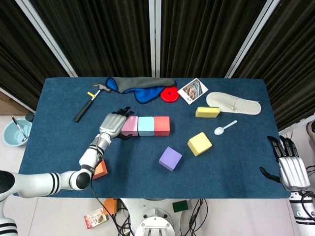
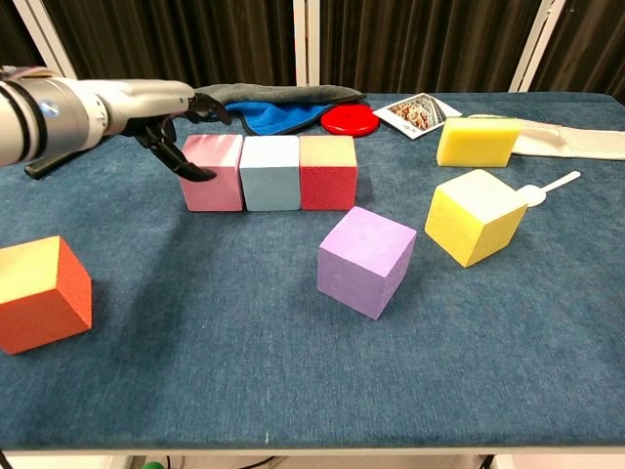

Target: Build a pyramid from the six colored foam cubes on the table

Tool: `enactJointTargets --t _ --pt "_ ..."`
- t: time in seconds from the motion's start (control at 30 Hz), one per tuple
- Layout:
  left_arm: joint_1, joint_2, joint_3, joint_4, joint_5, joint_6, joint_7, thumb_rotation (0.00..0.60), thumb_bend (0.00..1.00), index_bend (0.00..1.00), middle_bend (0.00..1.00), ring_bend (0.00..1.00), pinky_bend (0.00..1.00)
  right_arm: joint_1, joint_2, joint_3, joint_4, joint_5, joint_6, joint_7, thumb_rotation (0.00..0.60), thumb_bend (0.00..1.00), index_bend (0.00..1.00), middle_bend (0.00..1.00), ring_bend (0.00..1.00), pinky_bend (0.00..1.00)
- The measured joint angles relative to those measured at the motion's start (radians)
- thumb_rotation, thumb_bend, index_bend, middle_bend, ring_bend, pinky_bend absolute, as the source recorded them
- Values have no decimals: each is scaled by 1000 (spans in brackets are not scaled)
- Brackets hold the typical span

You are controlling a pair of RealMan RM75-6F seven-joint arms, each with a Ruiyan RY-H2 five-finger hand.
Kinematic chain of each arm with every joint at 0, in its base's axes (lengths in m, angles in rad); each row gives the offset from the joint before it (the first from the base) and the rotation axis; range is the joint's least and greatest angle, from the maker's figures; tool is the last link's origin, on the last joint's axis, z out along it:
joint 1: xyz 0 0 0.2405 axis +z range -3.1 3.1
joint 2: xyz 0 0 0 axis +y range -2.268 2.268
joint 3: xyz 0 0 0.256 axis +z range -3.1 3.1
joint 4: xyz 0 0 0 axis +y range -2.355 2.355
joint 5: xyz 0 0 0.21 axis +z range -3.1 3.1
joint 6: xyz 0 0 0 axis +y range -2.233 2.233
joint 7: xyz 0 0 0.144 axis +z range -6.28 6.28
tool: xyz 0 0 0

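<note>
Three foam cubes stand in a touching row: pink (image 1: 130,126) (image 2: 213,173), light blue (image 1: 146,126) (image 2: 270,172) and red (image 1: 162,125) (image 2: 328,172). A purple cube (image 1: 170,158) (image 2: 366,261) and a tilted yellow cube (image 1: 199,143) (image 2: 476,217) lie apart to the front right. The orange cube (image 1: 101,170) (image 2: 39,293) sits near the front left edge, partly under my left forearm in the head view. My left hand (image 1: 112,125) (image 2: 161,115) hovers at the pink cube's left side, fingers apart, holding nothing. My right hand (image 1: 288,166) hangs open off the table's right front corner.
A hammer (image 1: 91,101), a blue and grey cloth (image 1: 140,88), a red disc (image 1: 170,94) and a photo card (image 1: 193,91) lie along the back. A yellow sponge (image 1: 207,112), white slipper (image 1: 233,103) and white spoon (image 1: 225,128) occupy the right.
</note>
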Motion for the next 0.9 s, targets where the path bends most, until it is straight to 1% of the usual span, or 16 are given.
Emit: enactJointTargets --t 0.07,0.13,0.2,0.33,0.47,0.6,0.7,0.8,0.9 --pt "9 22 6 -28 20 21 4 451 225 115 5 90 241 1 0 0 -1 -2 1 -2 600 197 0 84 7 20" --pt "23 52 17 -58 48 53 11 522 224 116 5 89 236 1 0 0 -2 -5 2 -3 600 198 0 83 7 20" --pt "39 75 30 -73 77 86 21 570 224 116 5 86 229 2 -1 0 -3 -6 2 -4 600 199 0 84 7 20" --pt "55 74 48 -41 100 116 40 567 224 116 5 83 224 3 -4 -1 -4 -9 2 -7 600 198 0 83 7 20" --pt "57 38 49 40 91 102 45 573 225 116 5 83 220 1 -4 -2 -9 -7 5 -13 600 199 0 83 7 20" --pt "54 -19 37 138 82 57 20 580 224 116 5 84 219 -2 0 -2 -16 -3 5 -21 600 199 0 83 7 20" --pt "49 -57 19 195 86 23 -16 570 224 116 5 84 220 -3 2 -1 -22 0 6 -27 600 198 0 83 7 20" --pt "43 -83 1 230 91 -11 -47 577 224 116 5 84 220 -4 3 -1 -26 4 5 -30 600 199 0 83 7 20" --pt "36 -99 -11 251 96 -35 -59 566 224 116 5 83 220 -5 4 -1 -26 7 3 -32 600 199 0 83 7 20"
